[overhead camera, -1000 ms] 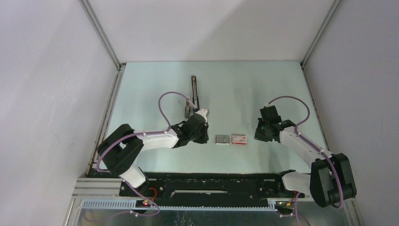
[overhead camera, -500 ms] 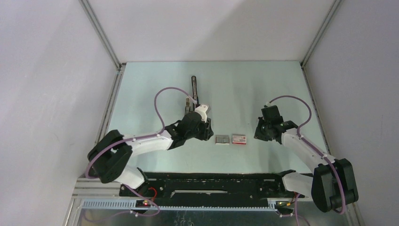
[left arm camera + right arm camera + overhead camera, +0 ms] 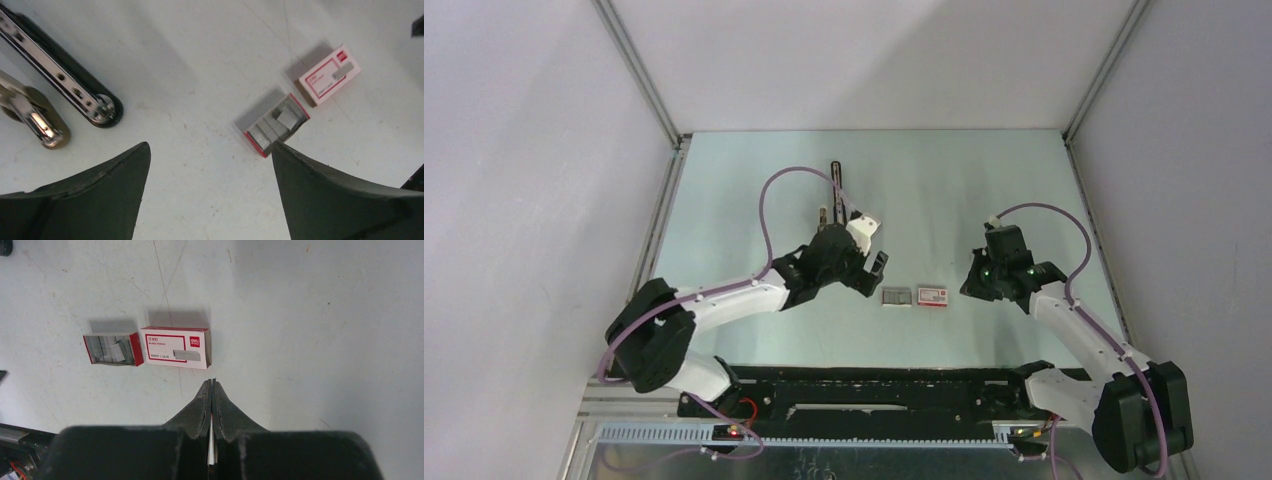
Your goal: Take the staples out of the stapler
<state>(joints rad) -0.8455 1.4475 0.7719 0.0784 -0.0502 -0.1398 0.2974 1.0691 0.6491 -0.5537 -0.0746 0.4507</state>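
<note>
Stapler, a long, thin black bar with a rounded end and a silvery strip down its middle (image 3: 60, 77), lies flat toward the far middle of the pale green tabletop (image 3: 754, 190). A shorter silvery-beige metal piece (image 3: 31, 114) lies just beside its rounded end. Left gripper (image 3: 210, 150), shut a second ago close to that end, now stands with its jaws spread wide and nothing between them. It has risen and hovers near a small open red-edged tray of grey staple strips (image 3: 276, 124); a closed red-and-white cardboard box (image 3: 330, 75) lies just beside the tray. Right gripper (image 3: 211, 382) hangs closed and empty, its tip near the box. The left jaws opening beside the tray suggests a release of whatever was pinched, probably staples from the stapler, though no strip is seen leaving them. The silvery strip shows bare holes, so the unloading looks largely done; whether staples remain cannot be told.
</note>
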